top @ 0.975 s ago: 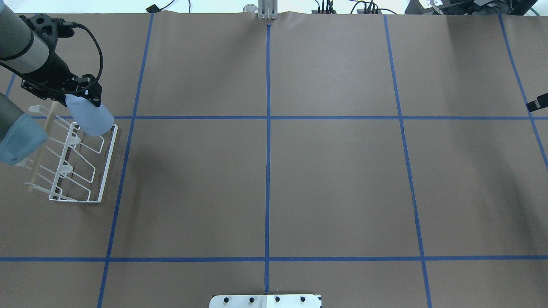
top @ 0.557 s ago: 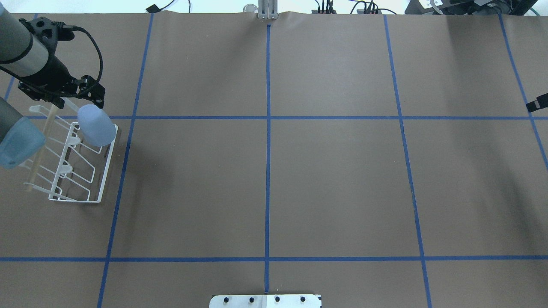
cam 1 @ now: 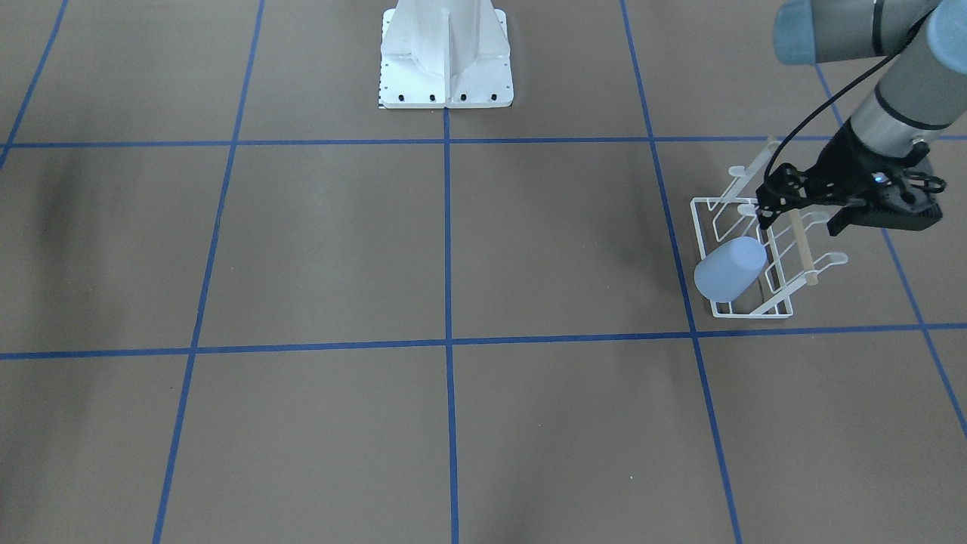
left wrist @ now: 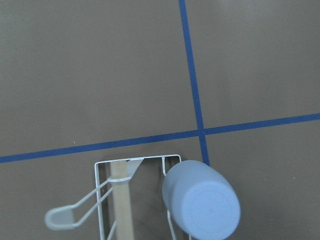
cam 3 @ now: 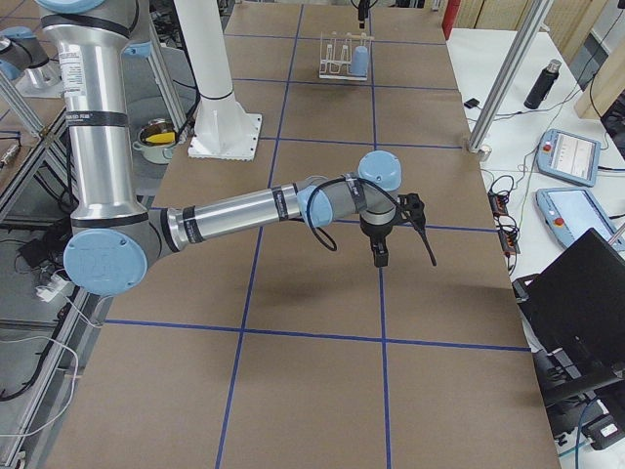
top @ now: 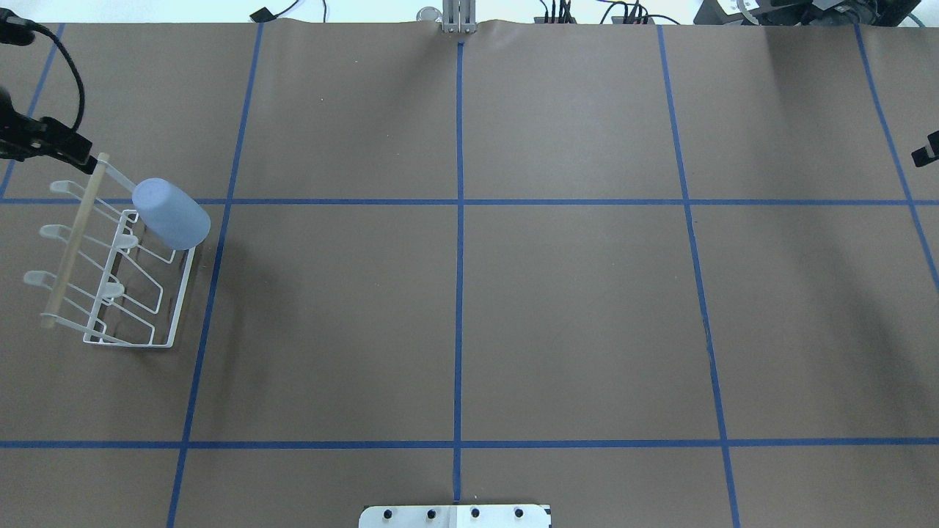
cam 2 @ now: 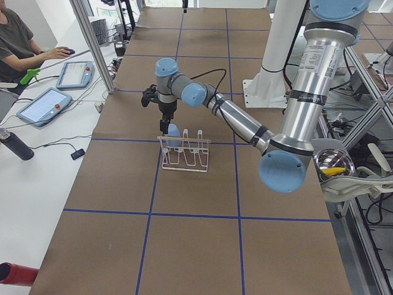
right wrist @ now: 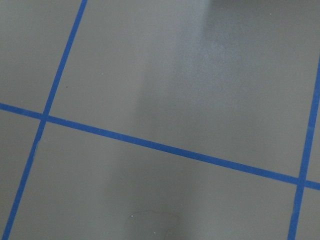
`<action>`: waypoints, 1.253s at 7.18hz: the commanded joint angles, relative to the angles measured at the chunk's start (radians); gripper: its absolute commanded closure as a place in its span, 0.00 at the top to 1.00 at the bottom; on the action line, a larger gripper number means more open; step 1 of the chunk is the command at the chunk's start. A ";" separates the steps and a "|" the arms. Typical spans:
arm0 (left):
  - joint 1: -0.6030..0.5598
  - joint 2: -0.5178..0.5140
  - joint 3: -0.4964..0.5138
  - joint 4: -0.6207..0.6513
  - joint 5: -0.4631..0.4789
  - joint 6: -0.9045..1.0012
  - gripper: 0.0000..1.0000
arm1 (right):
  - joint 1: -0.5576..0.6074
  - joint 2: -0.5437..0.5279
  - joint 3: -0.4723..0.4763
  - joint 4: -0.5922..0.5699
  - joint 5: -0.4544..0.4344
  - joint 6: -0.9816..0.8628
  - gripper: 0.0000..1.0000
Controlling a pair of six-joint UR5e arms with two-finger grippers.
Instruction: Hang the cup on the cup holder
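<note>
The pale lavender-blue cup (top: 171, 213) hangs upside down and tilted on an end prong of the white wire cup holder (top: 121, 293). It also shows in the front view (cam 1: 730, 269) and in the left wrist view (left wrist: 201, 205). My left gripper (cam 1: 802, 219) is open and empty. It hovers above the rack's wooden rod (cam 1: 801, 245), apart from the cup. Only a sliver of it (top: 70, 147) shows in the overhead view. My right gripper (cam 3: 378, 256) hangs over bare table far from the rack. I cannot tell whether it is open or shut.
The rack (cam 1: 755, 310) stands at the robot's far left, beside a blue tape line (top: 213, 293). Its other prongs (top: 40, 279) are bare. The white robot pedestal (cam 1: 446, 60) stands at the table's near edge. An operator (cam 2: 18, 37) sits beyond the far edge.
My left gripper let go of the cup and drew back to the left, off the overhead view's edge. The cup stays on the prong, settled slightly lower and to the right.
</note>
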 commanded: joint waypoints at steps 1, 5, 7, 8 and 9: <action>-0.176 0.056 0.123 -0.014 -0.045 0.317 0.98 | 0.037 0.000 0.032 -0.068 -0.002 -0.010 1.00; -0.306 0.056 0.268 -0.014 -0.097 0.487 0.98 | 0.057 -0.052 0.044 -0.067 -0.002 -0.089 1.00; -0.306 0.056 0.253 -0.015 -0.100 0.484 0.98 | 0.053 -0.060 0.058 -0.068 -0.002 -0.089 1.00; -0.306 0.056 0.253 -0.015 -0.100 0.485 0.98 | 0.051 -0.060 0.058 -0.068 -0.002 -0.089 1.00; -0.307 0.056 0.251 -0.014 -0.100 0.484 0.98 | 0.050 -0.059 0.060 -0.068 -0.002 -0.089 1.00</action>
